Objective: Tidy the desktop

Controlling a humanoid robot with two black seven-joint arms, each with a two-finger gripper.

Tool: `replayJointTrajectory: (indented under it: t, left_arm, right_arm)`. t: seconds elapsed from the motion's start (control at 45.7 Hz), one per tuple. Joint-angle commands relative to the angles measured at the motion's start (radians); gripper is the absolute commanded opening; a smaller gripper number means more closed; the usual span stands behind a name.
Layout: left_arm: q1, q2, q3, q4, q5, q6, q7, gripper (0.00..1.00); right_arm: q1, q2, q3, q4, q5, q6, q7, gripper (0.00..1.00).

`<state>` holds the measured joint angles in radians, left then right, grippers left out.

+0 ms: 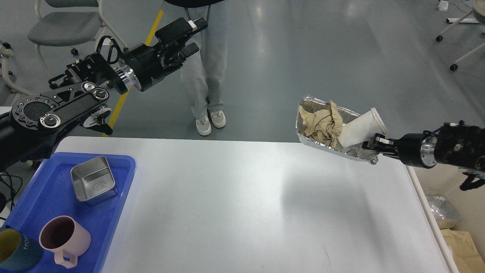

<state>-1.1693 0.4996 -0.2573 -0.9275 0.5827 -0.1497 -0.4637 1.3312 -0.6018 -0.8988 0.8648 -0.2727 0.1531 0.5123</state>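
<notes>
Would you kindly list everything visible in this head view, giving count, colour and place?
White rectangular desktop: one, white, centre.
Foil tray: one, silver, lifted and tilted at the desktop's far right.
Crumpled paper: one, tan, in the foil tray.
Paper cup: one, white, lying in the foil tray.
Blue plastic tray: one, left.
Square steel container: one, silver, on the blue tray.
Pink mug: one, on the blue tray.
Teal cup: one, bottom left.
Standing person: one, beyond the desktop.
Left gripper: black, raised, open.
Right gripper: black, holding the foil tray.
</notes>
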Motion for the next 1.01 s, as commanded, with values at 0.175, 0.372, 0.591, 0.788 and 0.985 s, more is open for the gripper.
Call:
replayJointTrajectory:
  t: [0.175, 0.372, 0.591, 0.788, 0.985]
  left_arm:
    - [0.120, -0.006, -0.155, 0.119, -0.299, -0.005, -0.006, 0.96]
    - [0.132, -0.013, -0.180, 0.208, -0.408, 0.004, -0.007, 0.97]
    - [0.207, -0.039, -0.310, 0.223, -0.414, 0.042, -0.007, 0.97]
    - [0.266, -0.070, -0.445, 0.223, -0.419, 0.039, -0.004, 0.97]
    - [0.313, -0.096, -0.566, 0.225, -0.419, 0.036, -0.001, 0.97]
  right_arm:
    - [-0.119, -0.193, 0.014, -0.059, 0.119, 0.000, 0.000, 0.00]
    - [-0.285, -0.279, 0.020, -0.144, 0.282, -0.004, 0.000, 0.00]
    - [-0.461, -0.280, 0.024, -0.223, 0.536, -0.001, -0.002, 0.00]
    - [-0.570, -0.270, 0.027, -0.254, 0.674, -0.006, -0.020, 0.00]
    - [-0.632, -0.265, 0.041, -0.254, 0.762, -0.009, -0.041, 0.00]
